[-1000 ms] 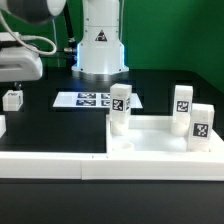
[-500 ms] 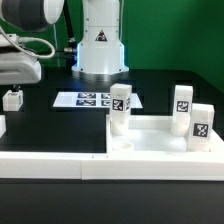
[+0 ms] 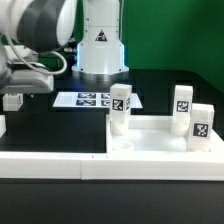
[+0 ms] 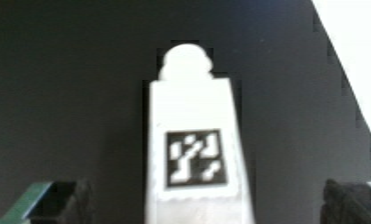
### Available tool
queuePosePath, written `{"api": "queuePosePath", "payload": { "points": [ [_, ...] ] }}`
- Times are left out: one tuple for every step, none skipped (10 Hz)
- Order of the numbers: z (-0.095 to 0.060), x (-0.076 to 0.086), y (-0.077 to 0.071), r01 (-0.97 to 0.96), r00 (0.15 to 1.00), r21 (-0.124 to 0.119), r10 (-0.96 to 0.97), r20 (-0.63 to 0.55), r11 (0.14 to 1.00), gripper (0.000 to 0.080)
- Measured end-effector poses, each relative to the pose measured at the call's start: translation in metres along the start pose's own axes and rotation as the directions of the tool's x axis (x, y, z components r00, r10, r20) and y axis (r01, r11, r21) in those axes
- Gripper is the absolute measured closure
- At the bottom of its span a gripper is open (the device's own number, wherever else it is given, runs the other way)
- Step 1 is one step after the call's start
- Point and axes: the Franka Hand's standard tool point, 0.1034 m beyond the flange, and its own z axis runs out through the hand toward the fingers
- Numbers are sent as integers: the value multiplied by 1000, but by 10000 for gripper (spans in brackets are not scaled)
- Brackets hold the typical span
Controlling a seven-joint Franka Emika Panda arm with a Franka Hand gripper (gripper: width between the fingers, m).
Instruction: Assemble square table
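The white square tabletop (image 3: 152,140) lies at the front on the exterior view's right, with three tagged white legs (image 3: 121,108) (image 3: 182,107) (image 3: 201,125) standing upright on it. A fourth leg (image 3: 12,99) lies alone on the black table at the far left. My gripper (image 3: 22,86) hangs just above that leg. In the wrist view this leg (image 4: 196,130) runs lengthwise between my two fingers (image 4: 49,203), its tag facing the camera. The gripper (image 4: 200,206) is open, and each finger stands well clear of the leg's sides.
The marker board (image 3: 88,100) lies flat behind the tabletop, in front of the robot base (image 3: 100,45). A long low white wall strip (image 3: 50,162) runs along the front left. Another white piece (image 3: 2,125) shows partly at the left edge.
The arm has swung in from the exterior view's left and come lower, bringing the hand over the loose leg. The tabletop and its three legs have not moved.
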Motion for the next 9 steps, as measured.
{"api": "queuePosePath", "payload": {
  "points": [
    [2,1,-3,1,1000,-1,-1,4,1000,151],
    [1,1,-2,-1,1000,-1,1,1,1000,151],
    [2,1,-1,-1,1000,0,1,2,1000,151],
    [2,1,-1,-1,1000,0,1,2,1000,275],
    [2,1,-1,-1,1000,0,1,2,1000,414],
    [2,0,-1,-1,1000,0,1,2,1000,513],
    [2,0,-1,-2,1000,0,2,2,1000,513],
    [2,0,-1,-2,1000,0,2,2,1000,512],
    [2,0,-1,-2,1000,0,2,2,1000,512]
  ]
}}
